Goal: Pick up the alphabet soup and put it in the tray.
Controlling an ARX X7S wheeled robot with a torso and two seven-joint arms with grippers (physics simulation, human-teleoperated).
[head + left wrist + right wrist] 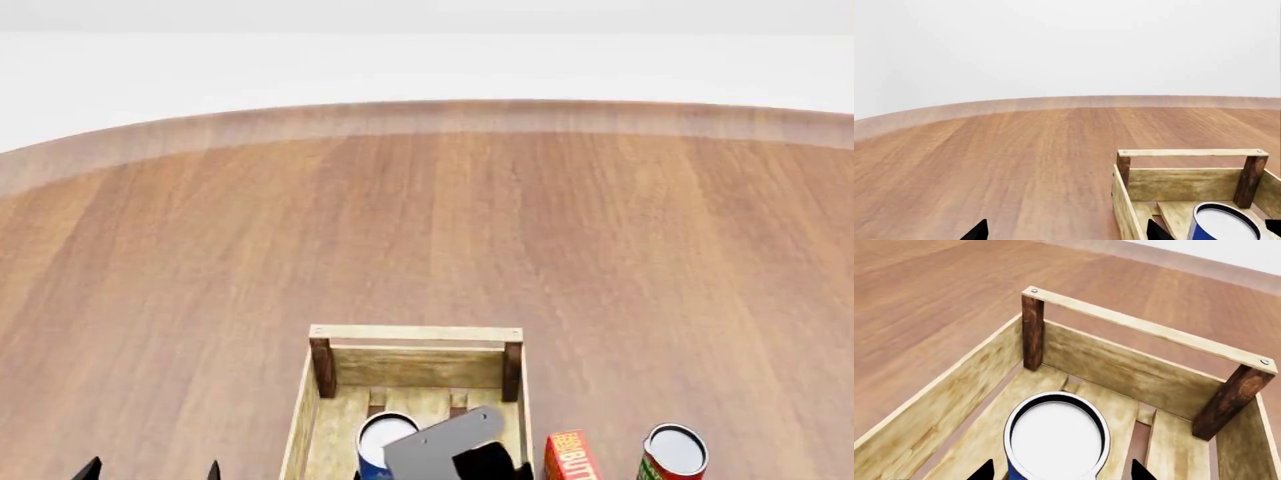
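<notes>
The alphabet soup can [1057, 435], blue-sided with a pale top, stands upright inside the light-wood tray [1121, 365], near its left wall. It also shows in the head view [383, 438] and the left wrist view [1225, 223]. My right gripper [1062, 471] hangs over the tray with its two fingertips spread wide on either side of the can, a gap showing on each side. In the head view its grey wrist [447, 447] covers part of the can. My left gripper [1066, 231] is open and empty over bare wood, left of the tray [414, 335].
A red box [571, 456] and a red-and-green can with a pale top [673, 452] stand right of the tray at the near edge. The round wooden table's far rim [427, 112] curves across the back.
</notes>
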